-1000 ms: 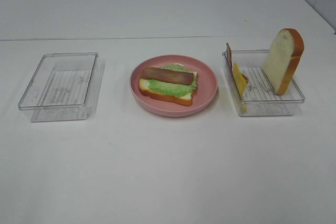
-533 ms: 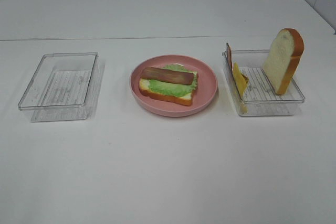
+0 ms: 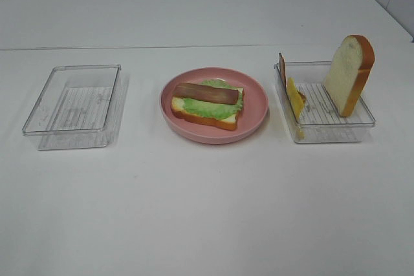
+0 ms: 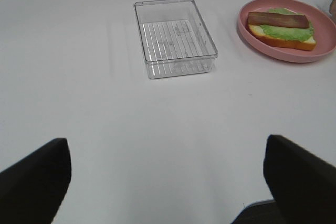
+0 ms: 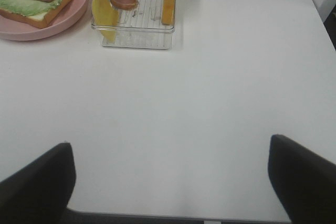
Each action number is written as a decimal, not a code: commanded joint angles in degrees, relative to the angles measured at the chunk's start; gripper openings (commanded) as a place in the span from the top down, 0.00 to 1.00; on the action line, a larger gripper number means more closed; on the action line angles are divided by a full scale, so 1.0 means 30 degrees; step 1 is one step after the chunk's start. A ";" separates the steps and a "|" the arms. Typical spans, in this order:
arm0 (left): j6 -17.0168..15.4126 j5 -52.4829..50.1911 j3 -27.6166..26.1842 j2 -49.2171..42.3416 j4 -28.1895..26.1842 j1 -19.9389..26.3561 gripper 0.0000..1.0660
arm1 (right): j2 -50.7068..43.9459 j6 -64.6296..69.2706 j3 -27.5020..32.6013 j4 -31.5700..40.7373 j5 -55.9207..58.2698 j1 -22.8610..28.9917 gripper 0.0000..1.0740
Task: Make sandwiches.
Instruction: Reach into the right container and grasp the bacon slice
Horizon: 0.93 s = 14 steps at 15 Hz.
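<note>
A partly built sandwich [image 3: 207, 103] lies on the round pink plate [image 3: 259, 105] at the table's middle: a bread slice, green lettuce and one bacon strip on top. In the clear tray on the right [image 3: 330, 130], a bread slice [image 3: 349, 75] stands upright, and a yellow cheese slice [image 3: 295, 98] and a bacon strip [image 3: 282, 68] lean at its left end. Neither arm shows in the high view. My left gripper [image 4: 165, 145] is open over bare table, well short of the empty tray [image 4: 175, 38]. My right gripper [image 5: 169, 145] is open too, well short of the filled tray [image 5: 134, 38].
An empty clear tray [image 3: 74, 105] sits left of the plate. A seam runs across the white table behind all three. The table's right edge shows in the right wrist view, and white wall tiles at the far right corner.
</note>
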 commanded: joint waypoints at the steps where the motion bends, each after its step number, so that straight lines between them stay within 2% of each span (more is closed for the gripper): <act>1: -0.0095 -0.0057 0.0038 -0.0325 0.0076 0.0019 0.15 | -0.0439 -0.0172 0.0076 -0.0115 -0.0191 -0.0057 0.10; 5: -0.0095 -0.0057 0.0038 -0.0325 0.0076 0.0019 0.15 | 0.0688 -0.0172 -0.0840 -0.1050 -0.2445 -0.0057 0.10; 8: -0.0095 -0.0057 0.0038 -0.0325 0.0076 0.0019 0.15 | 0.3686 0.0019 -0.0936 -0.1375 -0.5749 -0.0057 0.10; 11: -0.0095 -0.0057 0.0038 -0.0325 0.0076 0.0019 0.15 | 0.8442 0.1337 -0.0955 -0.0936 -0.9206 -0.0057 0.10; 13: -0.0095 -0.0057 0.0038 -0.0325 0.0076 0.0019 0.15 | 1.0657 0.1356 -0.1509 -0.0898 -0.9778 -0.0057 0.10; 14: -0.0095 -0.0057 0.0038 -0.0325 0.0076 0.0019 0.15 | 1.3121 0.1432 -0.2731 -0.0898 -0.9836 -0.0057 0.10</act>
